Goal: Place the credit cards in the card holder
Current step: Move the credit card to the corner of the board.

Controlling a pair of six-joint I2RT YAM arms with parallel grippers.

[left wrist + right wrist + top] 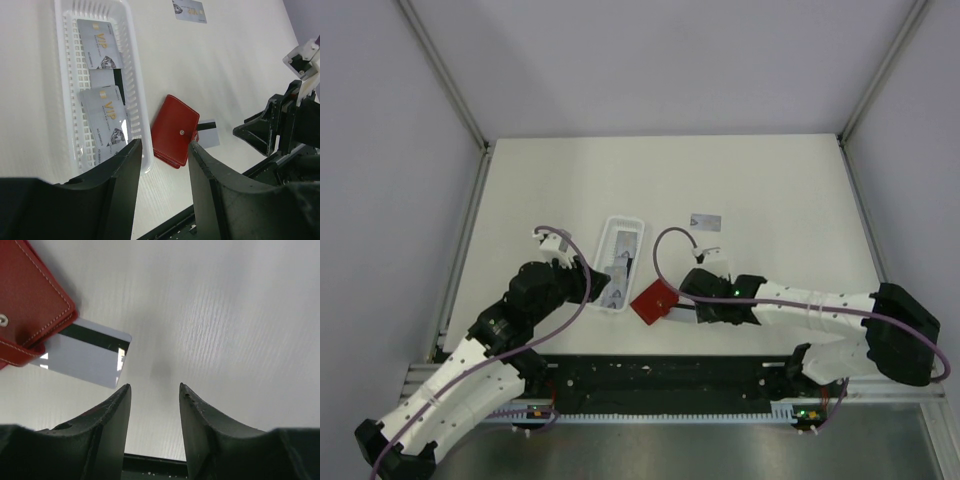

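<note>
We judge the credit cards (107, 125) to be light, thin, stiff and slick. Lying flat they offer no edge, so a card is best tipped or slid until one long edge stands free, then pinched across its short span.

At least two lie face up in the white slotted tray (135, 95), which sits at ten o'clock from the card holder (655, 299). A loose card (706, 221) rests on the table at one o'clock from the holder, well apart.

The card holder, a closed red wallet with a snap, looks soft and likely to skid if pushed, so we would pin it near the snap. From the left wrist, a striped card (85, 357) pokes out at its three o'clock side. We cannot tell whether it is tucked inside or merely under it.

The left gripper (162, 170) hovers by the tray's near end, jaws about half spread with nothing between them. The right gripper (155, 410) is just beside the striped card, likewise part open and empty.

The table (770, 190) is white, smooth and faintly grained. Pale walls (640, 60) close three sides.
</note>
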